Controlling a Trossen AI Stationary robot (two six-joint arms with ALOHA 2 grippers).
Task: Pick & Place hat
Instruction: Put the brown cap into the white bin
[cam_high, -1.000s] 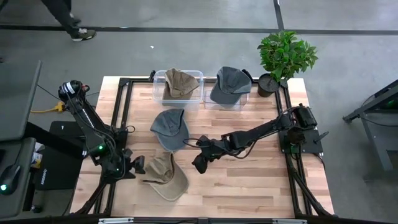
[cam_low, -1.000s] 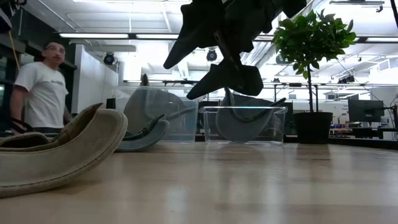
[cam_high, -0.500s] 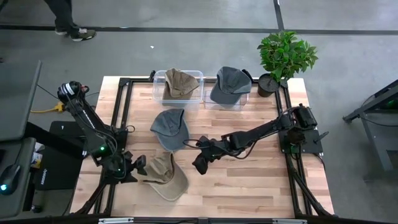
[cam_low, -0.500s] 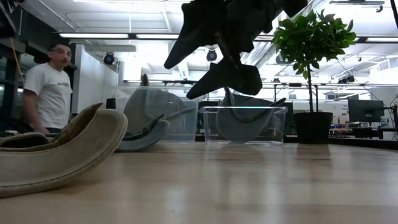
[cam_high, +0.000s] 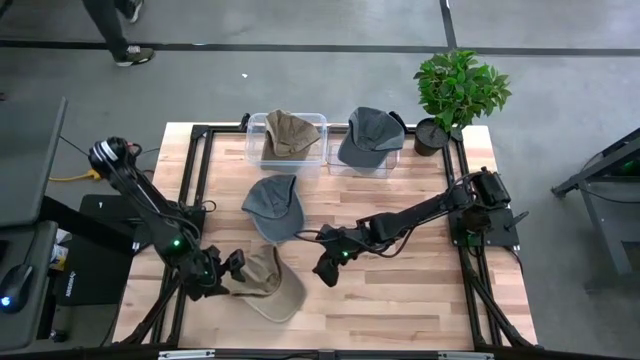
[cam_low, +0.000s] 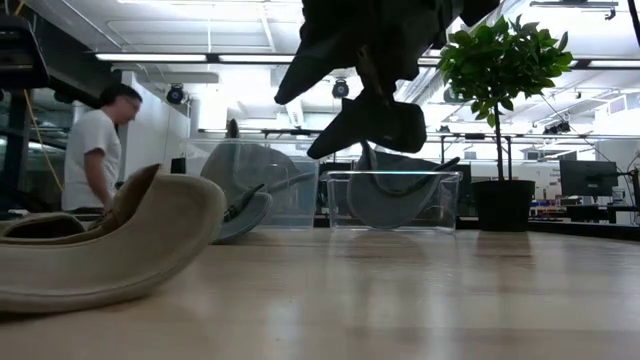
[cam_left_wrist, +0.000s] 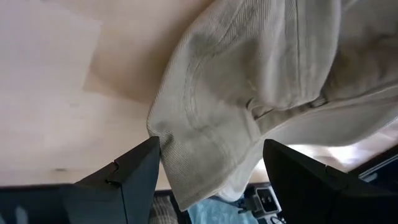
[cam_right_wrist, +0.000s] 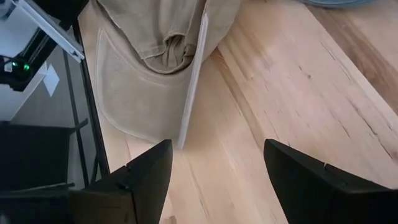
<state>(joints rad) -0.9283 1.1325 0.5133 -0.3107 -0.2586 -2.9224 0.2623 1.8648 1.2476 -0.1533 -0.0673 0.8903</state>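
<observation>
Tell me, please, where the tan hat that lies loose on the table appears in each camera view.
High view: tan hat at the table's near-left part, beside the left hand.
Low view: tan hat at far left, big in the foreground.
Left wrist view: tan hat fills the upper right, its edge between the open fingers.
Right wrist view: tan hat at upper left.
Shared landmark: the light wooden table.

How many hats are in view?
4: a tan hat in the left bin, a grey hat in the right bin, a grey hat mid-table, a tan hat by the left gripper.
</observation>
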